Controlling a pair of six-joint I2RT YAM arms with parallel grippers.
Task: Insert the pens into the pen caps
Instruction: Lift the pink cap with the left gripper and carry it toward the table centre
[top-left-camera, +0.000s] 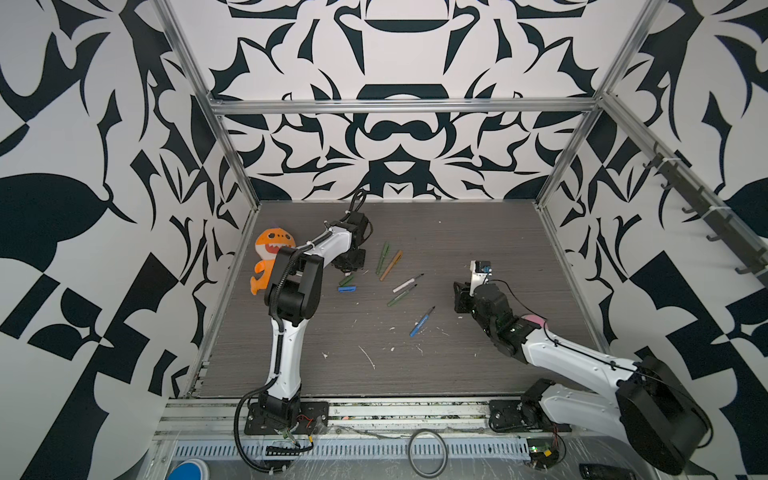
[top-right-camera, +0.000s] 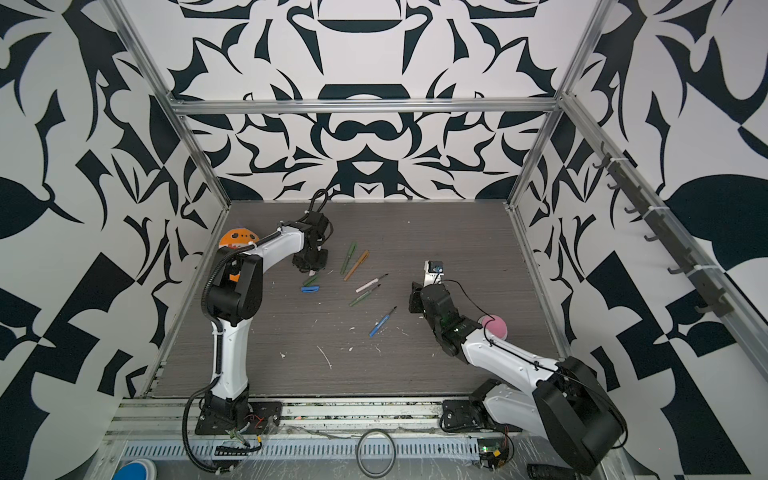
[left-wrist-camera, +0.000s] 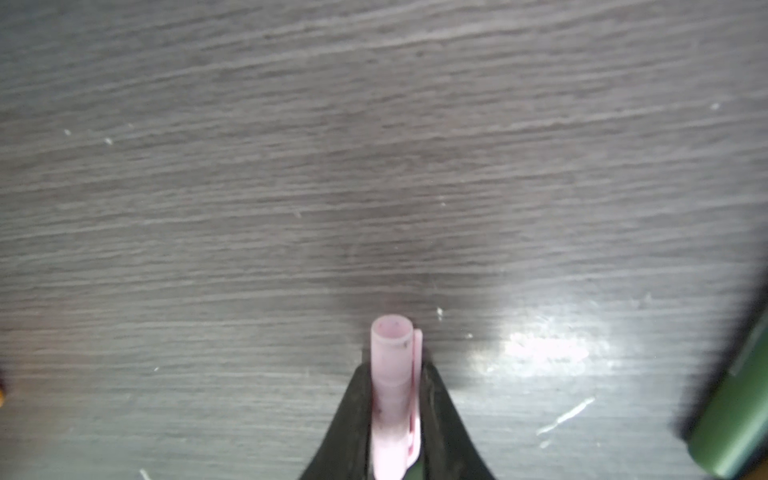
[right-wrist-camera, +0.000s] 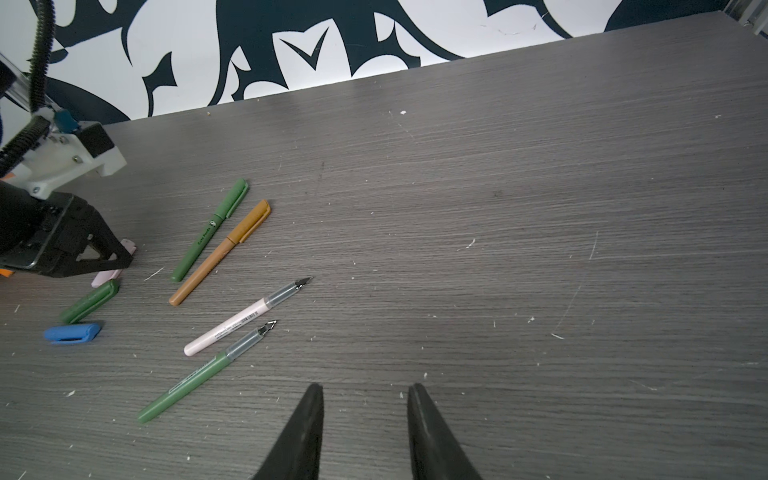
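Pink cap (left-wrist-camera: 390, 347) sits clamped in left pincer (left-wrist-camera: 395, 367); right pincer (right-wrist-camera: 365, 387) gapes empty.

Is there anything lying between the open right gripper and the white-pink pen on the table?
Yes: the uncapped green pen lies alongside the white-pink pen, on the side nearer the right gripper. Nothing else stands between them.

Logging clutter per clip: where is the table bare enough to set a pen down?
Bare: the far-right table between the back wall and the right arm, and the near strip between the blue pen and front rail. Crowded: mid-left, from the blue cap to the white-pink pen.
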